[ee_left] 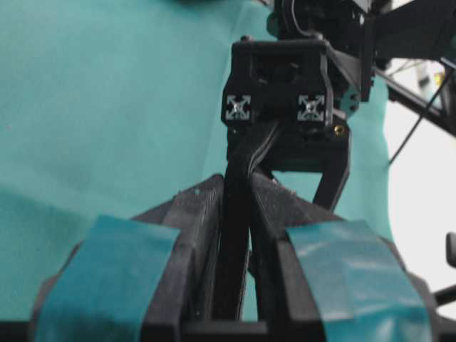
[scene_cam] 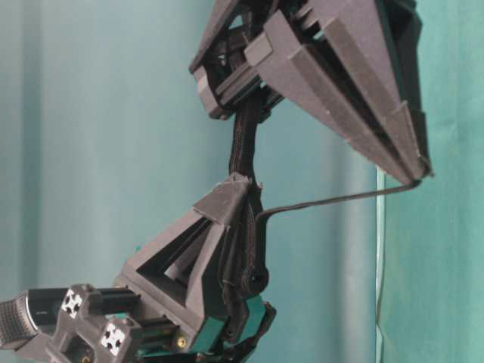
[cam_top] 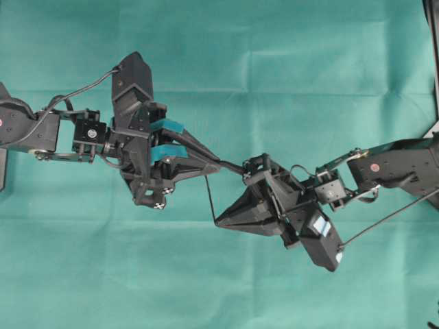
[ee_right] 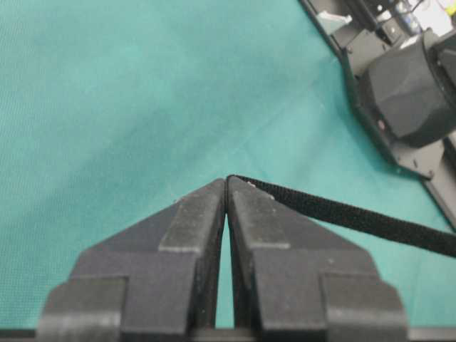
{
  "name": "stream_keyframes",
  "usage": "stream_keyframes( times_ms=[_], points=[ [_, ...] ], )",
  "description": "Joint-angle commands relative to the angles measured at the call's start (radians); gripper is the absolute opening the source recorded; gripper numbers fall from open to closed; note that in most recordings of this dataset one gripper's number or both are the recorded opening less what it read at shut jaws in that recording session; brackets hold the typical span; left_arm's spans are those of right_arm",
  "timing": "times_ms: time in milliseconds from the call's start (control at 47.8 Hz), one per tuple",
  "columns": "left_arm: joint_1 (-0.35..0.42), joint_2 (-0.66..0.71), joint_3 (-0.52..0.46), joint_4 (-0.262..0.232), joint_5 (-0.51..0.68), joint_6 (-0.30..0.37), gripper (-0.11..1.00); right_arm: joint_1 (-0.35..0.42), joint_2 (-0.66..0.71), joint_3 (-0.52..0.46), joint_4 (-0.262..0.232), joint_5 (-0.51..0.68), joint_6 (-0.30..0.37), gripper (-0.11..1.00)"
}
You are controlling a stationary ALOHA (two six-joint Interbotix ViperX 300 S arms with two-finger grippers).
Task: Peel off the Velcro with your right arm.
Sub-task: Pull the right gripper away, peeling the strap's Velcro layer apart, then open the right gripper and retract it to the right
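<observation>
The Velcro (cam_top: pixel 233 167) is a slim black strip held up in the air between the two arms. My left gripper (cam_top: pixel 218 164), with teal tape on its fingers (ee_left: pixel 121 263), is shut on the strip (ee_left: pixel 239 214), which runs on past its tips toward the right gripper's body. One thin layer (cam_top: pixel 210 199) has parted from it and stretches to my right gripper (cam_top: pixel 216 221). That gripper's plain black fingers (ee_right: pixel 199 214) are shut on the layer's end (ee_right: pixel 342 214). From table level the peeled layer (scene_cam: pixel 333 200) spans from the left gripper (scene_cam: pixel 242 181) to the right gripper (scene_cam: pixel 423 175).
A teal cloth (cam_top: pixel 274 62) covers the table. A dark frame (cam_top: pixel 432 68) borders the cloth at the right edge. A thin cable (cam_top: pixel 391 219) hangs from the right arm. A black motor housing (ee_right: pixel 406 92) sits at the cloth's far right.
</observation>
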Motion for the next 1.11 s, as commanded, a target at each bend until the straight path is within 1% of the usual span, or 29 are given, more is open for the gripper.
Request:
stream_keyframes(
  times_ms=[0,105,439,502,565,586,690,711,857,1087],
  points=[
    [0.006,-0.017,-0.012,-0.002,-0.014,0.000,0.10,0.014,-0.025,-0.018,0.005,0.005,0.012,-0.09],
    [0.005,-0.017,-0.011,-0.002,-0.014,0.002,0.10,0.009,-0.025,-0.015,0.005,0.005,0.021,-0.09],
    [0.005,-0.026,0.000,-0.002,-0.014,0.000,0.10,0.009,-0.049,0.000,0.006,0.025,0.021,-0.09],
    [0.005,-0.026,0.000,-0.002,-0.014,0.000,0.10,0.009,-0.060,0.005,0.006,0.025,0.021,-0.05],
    [0.003,-0.026,0.002,-0.002,-0.014,0.000,0.10,0.009,-0.066,0.009,0.008,0.025,0.021,0.02],
    [0.003,-0.028,0.003,-0.002,-0.014,0.000,0.10,0.009,-0.067,0.012,0.008,0.025,0.023,0.05],
    [0.000,-0.028,0.005,-0.002,-0.014,0.000,0.10,0.009,-0.077,0.020,0.017,0.025,0.023,0.27],
    [0.000,-0.029,0.006,-0.002,-0.014,0.000,0.10,0.009,-0.078,0.021,0.020,0.025,0.023,0.29],
    [-0.005,-0.035,0.011,-0.002,-0.012,0.000,0.10,0.009,-0.091,0.034,0.032,0.025,0.023,0.31],
    [-0.012,-0.058,0.037,-0.002,-0.011,0.000,0.10,0.008,-0.135,0.080,0.051,0.025,0.023,0.31]
  ],
)
